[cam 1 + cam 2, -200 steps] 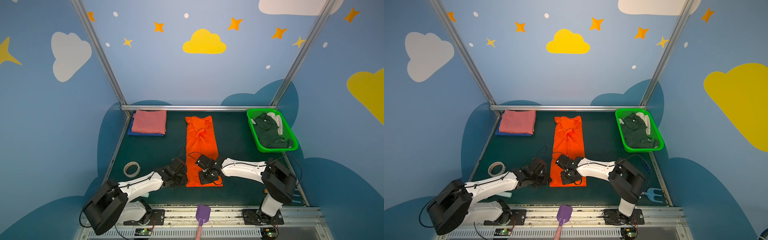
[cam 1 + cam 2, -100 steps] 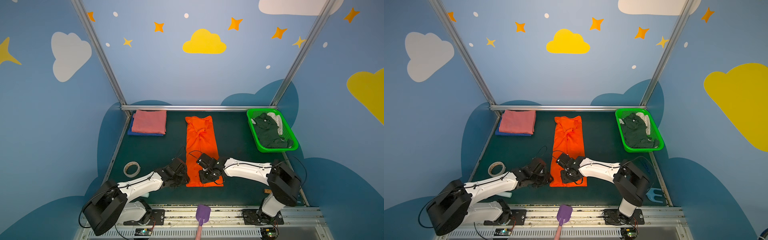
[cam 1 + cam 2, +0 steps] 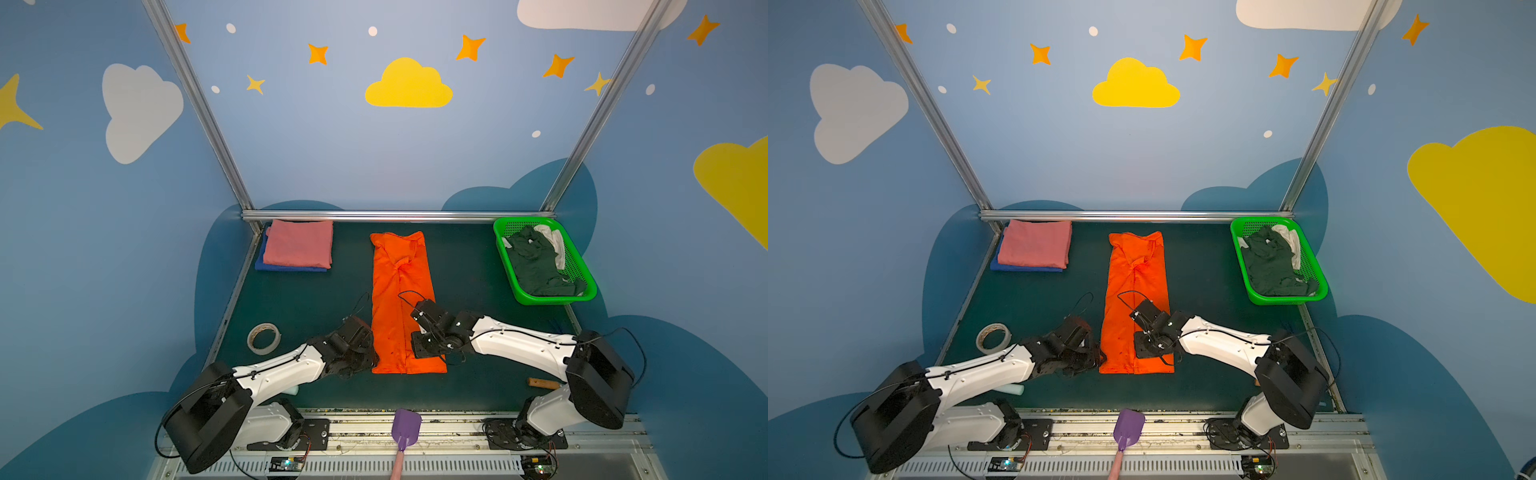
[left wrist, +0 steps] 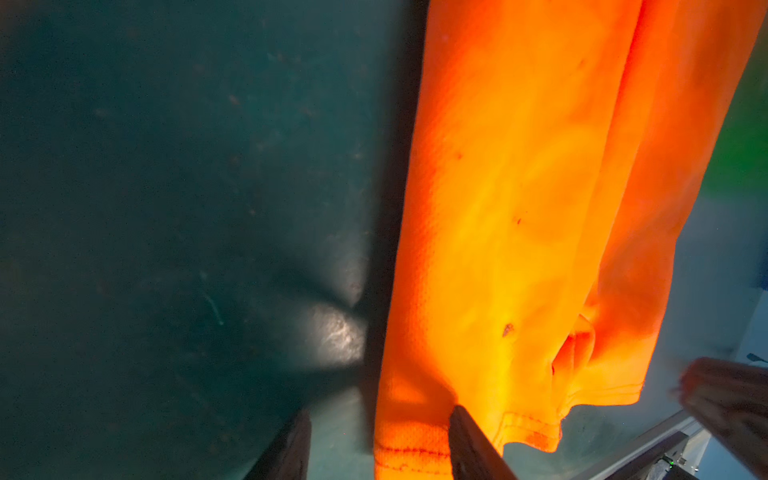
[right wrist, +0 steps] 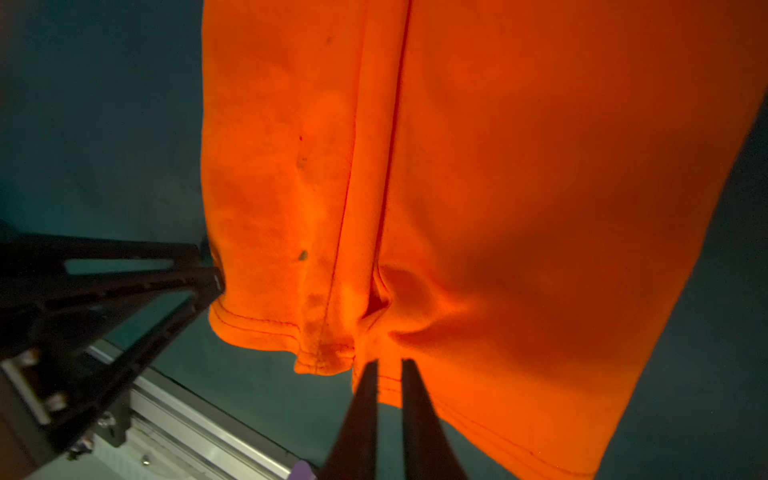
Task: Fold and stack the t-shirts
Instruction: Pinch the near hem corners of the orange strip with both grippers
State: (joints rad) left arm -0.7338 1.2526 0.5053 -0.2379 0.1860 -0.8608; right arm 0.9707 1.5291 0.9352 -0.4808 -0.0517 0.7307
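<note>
The vivid orange t-shirt (image 3: 400, 291) lies as a long narrow strip down the middle of the dark green mat (image 3: 307, 303), with its stitched hem at the end nearest the robot. The right gripper (image 5: 388, 368) has its fingers slightly apart a little above the cloth near that hem, just beside the lengthwise fold line, and the cloth puckers toward the tips. The left gripper (image 4: 377, 415) stands with its fingers apart, straddling the hem's left corner: one finger (image 4: 291, 449) is over bare mat, the other over the cloth. In both top views the two arms reach in low from the front rail.

Farther out, at the back left corner, a folded dusty pink t-shirt (image 3: 299, 249) sits on a folded royal blue t-shirt (image 3: 286, 268). At the back right a green plastic mesh basket (image 3: 540, 300) holds dark green and white cloth. A pale roll of tape (image 3: 263, 338) lies on the mat left of the left arm, and a purple scoop (image 3: 406, 428) rests on the front rail.
</note>
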